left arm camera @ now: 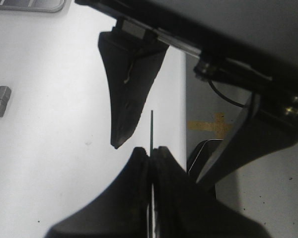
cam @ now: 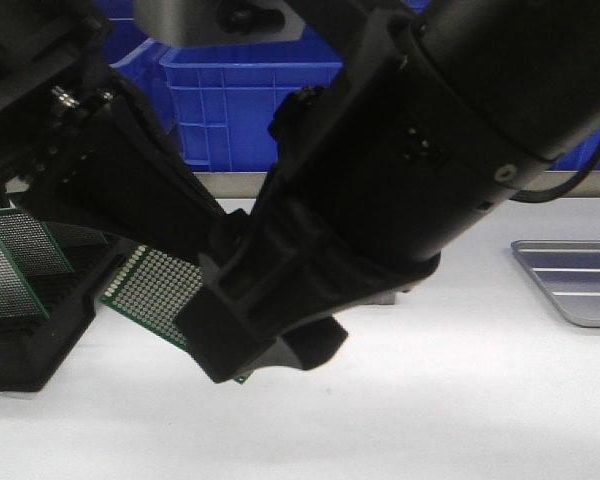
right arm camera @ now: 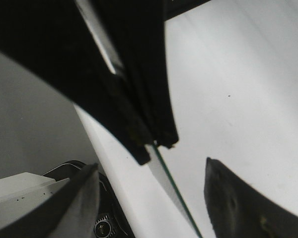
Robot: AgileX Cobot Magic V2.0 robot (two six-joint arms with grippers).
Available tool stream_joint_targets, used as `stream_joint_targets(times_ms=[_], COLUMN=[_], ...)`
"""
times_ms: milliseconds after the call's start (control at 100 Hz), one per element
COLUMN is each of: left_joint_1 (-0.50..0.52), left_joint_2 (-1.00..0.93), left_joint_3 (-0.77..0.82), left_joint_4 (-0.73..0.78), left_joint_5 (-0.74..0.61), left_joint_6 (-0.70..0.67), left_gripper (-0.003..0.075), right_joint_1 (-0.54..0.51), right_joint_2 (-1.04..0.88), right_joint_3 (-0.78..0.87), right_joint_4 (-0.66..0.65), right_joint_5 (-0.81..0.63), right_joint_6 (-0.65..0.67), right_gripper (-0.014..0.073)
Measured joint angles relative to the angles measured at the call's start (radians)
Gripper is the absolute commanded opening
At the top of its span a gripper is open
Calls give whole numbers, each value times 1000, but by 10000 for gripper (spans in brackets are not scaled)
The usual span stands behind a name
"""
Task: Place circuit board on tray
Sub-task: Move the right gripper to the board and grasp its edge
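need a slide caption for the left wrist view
Left end effector shut on the edge-on circuit board, the right end effector's open fingers straddling it above the white table.

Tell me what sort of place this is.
Probably an electronics assembly or handling workstation: blue plastic bins stacked behind a white table, green perforated circuit boards standing in a black rack, and a metal tray at the table's right edge.

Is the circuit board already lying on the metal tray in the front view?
No. The circuit board is at the left, partly hidden behind the arms, while the tray sits bare at the far right of the table.
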Motion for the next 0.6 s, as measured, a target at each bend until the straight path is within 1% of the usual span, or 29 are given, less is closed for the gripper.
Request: stream_joint_targets(times_ms=[30, 150, 220, 290, 360, 390, 410, 460, 480, 490, 530, 600], left_joint_1=[0, 0, 0, 0, 0, 0, 0, 0, 0, 0, 0, 0], left_joint_2=[0, 0, 0, 0, 0, 0, 0, 0, 0, 0, 0, 0], left_joint_3=[0, 0, 0, 0, 0, -1, -1, -2, -2, -2, -2, -2], left_joint_4=[0, 0, 0, 4, 8, 3, -2, -12, -14, -14, -16, -16], left_joint_5=[0, 0, 6, 11, 13, 11, 7, 1, 1, 1, 1, -1], left_joint_6=[0, 0, 3, 14, 18, 18, 18, 14, 13, 11, 9, 9], left_gripper=[-20, -20, -16, 29, 135, 206, 238, 369, 400, 430, 509, 589], right_joint_1=[0, 0, 0, 0, 4, 4, 6, 6, 6, 6, 6, 4], right_joint_2=[2, 2, 2, 2, 2, 2, 2, 2, 2, 2, 2, 2], right_joint_3=[0, 0, 0, 0, 0, 0, 0, -2, -2, -2, -2, -2], right_joint_4=[-2, -4, -6, -16, -21, -21, -21, -16, -16, -16, -14, -14], right_joint_5=[0, 0, -3, 4, 8, 8, 8, 6, 3, 3, 3, 1], right_joint_6=[0, 0, 0, -14, -20, -20, -20, -18, -18, -16, -11, -9], right_gripper=[346, 112, 5, -73, -68, -69, -69, -69, -69, -69, -69, -69])
